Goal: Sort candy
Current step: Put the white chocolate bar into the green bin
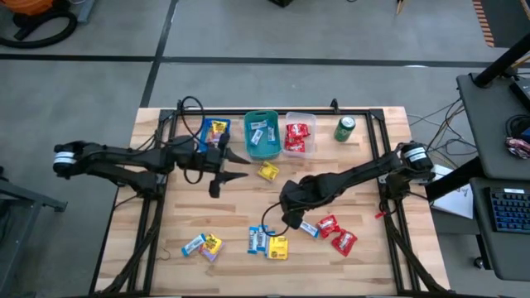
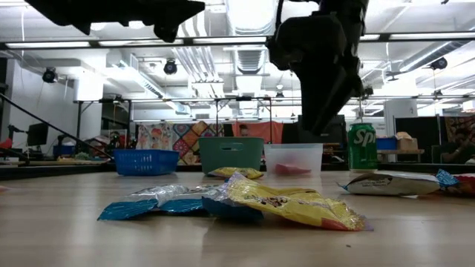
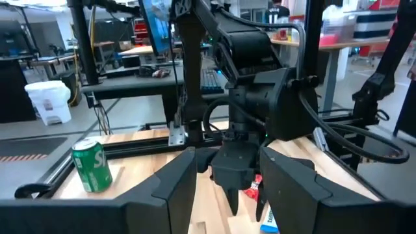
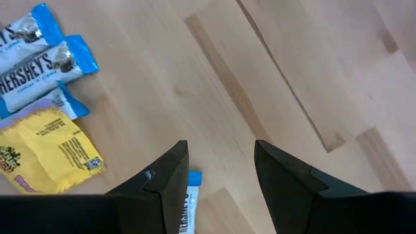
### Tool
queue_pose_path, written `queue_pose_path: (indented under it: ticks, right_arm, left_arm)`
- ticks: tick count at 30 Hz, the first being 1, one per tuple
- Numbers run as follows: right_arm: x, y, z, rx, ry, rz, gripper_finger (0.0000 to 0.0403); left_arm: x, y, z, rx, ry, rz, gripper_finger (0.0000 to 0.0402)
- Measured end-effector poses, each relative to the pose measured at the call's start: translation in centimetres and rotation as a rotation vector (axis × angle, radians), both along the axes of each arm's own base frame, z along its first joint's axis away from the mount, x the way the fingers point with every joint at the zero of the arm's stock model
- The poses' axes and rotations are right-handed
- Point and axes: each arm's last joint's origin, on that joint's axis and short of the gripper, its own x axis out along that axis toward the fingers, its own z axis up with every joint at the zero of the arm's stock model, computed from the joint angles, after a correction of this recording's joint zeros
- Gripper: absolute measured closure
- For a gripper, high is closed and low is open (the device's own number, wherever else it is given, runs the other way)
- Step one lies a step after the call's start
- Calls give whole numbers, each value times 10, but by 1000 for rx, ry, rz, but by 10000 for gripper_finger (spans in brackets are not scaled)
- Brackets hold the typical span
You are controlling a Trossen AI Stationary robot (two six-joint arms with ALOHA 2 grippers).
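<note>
The candy (image 1: 267,241) lay scattered on the counter (image 1: 364,190) as small flat wrapped packets: a blue-white and yellow cluster near the front middle, a pair of red ones (image 1: 337,233) to its right, another small group (image 1: 203,245) toward the front left, and one yellow packet (image 1: 268,171) alone just before the bins; some had already gone into the blue bin (image 1: 214,132), the teal bin (image 1: 262,135) and the clear bin (image 1: 299,136) along the far edge. These packets looked light, thin and crinkly, probably slippery on the wood and apt to slide or bunch; a pinch straight down across a packet's short width, or on a raised crimped end, seemed the soundest hold, since overlapping neighbours could come up together.

The right gripper (image 4: 220,177) hung released over the counter, fingers spread, a blue-white packet (image 4: 187,208) just beneath and between them; three more blue-white ones and a yellow one (image 4: 55,153) lay close beside it. The left gripper (image 1: 234,165) waited released near the bins, empty; its wrist view looked across at the right arm. A green soda can (image 1: 345,128) stood beside the clear bin, near enough to be knocked on a drop-off there.
</note>
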Motion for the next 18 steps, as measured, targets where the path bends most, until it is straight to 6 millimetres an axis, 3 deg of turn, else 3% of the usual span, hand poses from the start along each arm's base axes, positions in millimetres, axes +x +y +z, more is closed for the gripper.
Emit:
queue_pose_path:
  ticks: [18]
  right_arm:
    - [-2, 2, -1, -68, -1, 52, 236]
  left_arm:
    - [4, 1, -10, -37, 47, 3, 249]
